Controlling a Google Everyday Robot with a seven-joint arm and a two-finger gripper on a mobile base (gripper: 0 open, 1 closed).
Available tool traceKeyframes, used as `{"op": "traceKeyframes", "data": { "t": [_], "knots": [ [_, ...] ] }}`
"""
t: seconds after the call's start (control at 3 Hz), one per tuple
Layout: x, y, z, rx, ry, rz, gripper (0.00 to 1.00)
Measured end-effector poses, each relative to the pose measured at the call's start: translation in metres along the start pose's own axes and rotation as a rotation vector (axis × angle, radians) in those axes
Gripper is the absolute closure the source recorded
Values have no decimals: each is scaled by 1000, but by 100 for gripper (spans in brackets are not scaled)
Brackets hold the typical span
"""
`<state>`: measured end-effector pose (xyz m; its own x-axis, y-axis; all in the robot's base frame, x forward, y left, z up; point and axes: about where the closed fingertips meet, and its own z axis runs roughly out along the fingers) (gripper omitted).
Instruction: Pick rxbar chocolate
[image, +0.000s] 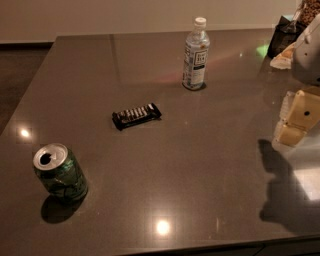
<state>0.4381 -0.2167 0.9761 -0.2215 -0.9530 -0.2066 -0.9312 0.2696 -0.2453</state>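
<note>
Three things for you to note on the dark table (200, 175): the rxbar chocolate (136, 115), a green can (61, 173) and a clear bottle (195, 55). The rxbar chocolate lies flat near the middle of the table, a bit left of centre. It has a black wrapper with white stripes facing up, and its long side runs roughly left to right, with the right end angled slightly toward the far edge. Nothing touches it.

The can stands upright near the front left, top already opened, well apart from the bar. The bottle, white cap on, stands upright toward the far side, behind and to the right of the bar, also well apart.

Your gripper (296, 117) is at the right edge of the view, cream-coloured, above the table's right side and partly cut off by the frame. It is well apart from the bar, so it is not grasping it. It is released, not clenched. Its shadow (282, 185) falls on the table just below it. A dark container (284, 36) sits at the far right corner.
</note>
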Motion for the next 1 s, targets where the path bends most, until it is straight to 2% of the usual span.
{"op": "traceKeyframes", "data": {
  "t": [0.67, 1.0],
  "knots": [
    [-3, -1, -1, 5, 1, -12, 0],
    [-33, -6, 5, 14, -58, -72, 0]
  ]
}}
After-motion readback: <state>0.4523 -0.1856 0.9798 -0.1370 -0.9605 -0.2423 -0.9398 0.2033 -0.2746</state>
